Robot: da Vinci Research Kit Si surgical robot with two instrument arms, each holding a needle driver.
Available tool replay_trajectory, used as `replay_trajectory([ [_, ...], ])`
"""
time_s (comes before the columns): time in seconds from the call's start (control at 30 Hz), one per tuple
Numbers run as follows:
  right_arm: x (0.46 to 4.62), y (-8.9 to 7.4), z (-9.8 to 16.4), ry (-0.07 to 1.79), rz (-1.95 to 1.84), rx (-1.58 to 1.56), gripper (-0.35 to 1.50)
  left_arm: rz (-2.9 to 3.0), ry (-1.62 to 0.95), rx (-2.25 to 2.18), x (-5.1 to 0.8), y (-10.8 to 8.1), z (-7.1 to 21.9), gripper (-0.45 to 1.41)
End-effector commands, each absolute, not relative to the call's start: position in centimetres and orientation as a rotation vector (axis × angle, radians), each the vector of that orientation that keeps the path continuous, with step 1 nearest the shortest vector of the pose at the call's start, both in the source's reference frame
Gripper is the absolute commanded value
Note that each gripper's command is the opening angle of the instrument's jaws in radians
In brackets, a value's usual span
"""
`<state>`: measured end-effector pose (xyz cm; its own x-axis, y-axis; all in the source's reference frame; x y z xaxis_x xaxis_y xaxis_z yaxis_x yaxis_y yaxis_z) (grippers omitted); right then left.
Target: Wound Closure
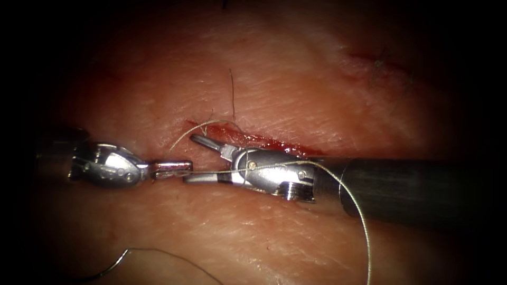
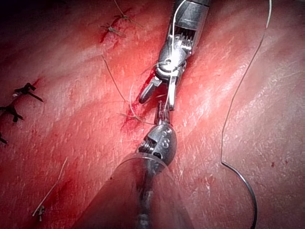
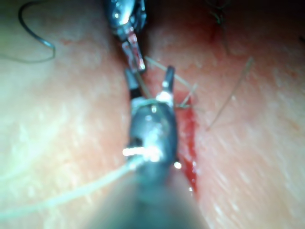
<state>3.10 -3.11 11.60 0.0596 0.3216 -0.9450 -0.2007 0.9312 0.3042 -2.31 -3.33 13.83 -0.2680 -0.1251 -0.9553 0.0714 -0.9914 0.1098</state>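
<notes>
Left tool grips thread | right tool agape, empty | needle loose on tissue

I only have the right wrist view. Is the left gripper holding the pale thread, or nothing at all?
Observer: It holds the thread. In the endoscope view the left gripper is shut on the thin pale thread, which runs across the open, empty right gripper.
Operator: And where is the needle?
Observer: The left wrist view shows part of the curved steel needle lying loose on the pink pork-belly tissue, not in it, and held by neither tool.
</notes>
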Motion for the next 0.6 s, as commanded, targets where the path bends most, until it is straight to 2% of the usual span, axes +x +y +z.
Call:
replay_trajectory([
  [0.03, 3.17, -3.14, 11.66, 1.46, 0.392, 0.094, 0.94, -2.405, -0.065, 1.821, -2.36, -3.38, 13.87, -0.45],
  [0.17, 3.15, -3.17, 11.67, 1.461, 0.384, 0.098, 1.01, -2.4, -0.055, 1.826, -2.3, -3.35, 13.84, -0.45],
  [0.6, 3.15, -3.17, 11.69, 1.458, 0.383, 0.097, 1.0, -2.428, -0.066, 1.818, -2.22, -3.28, 13.73, -0.45],
])
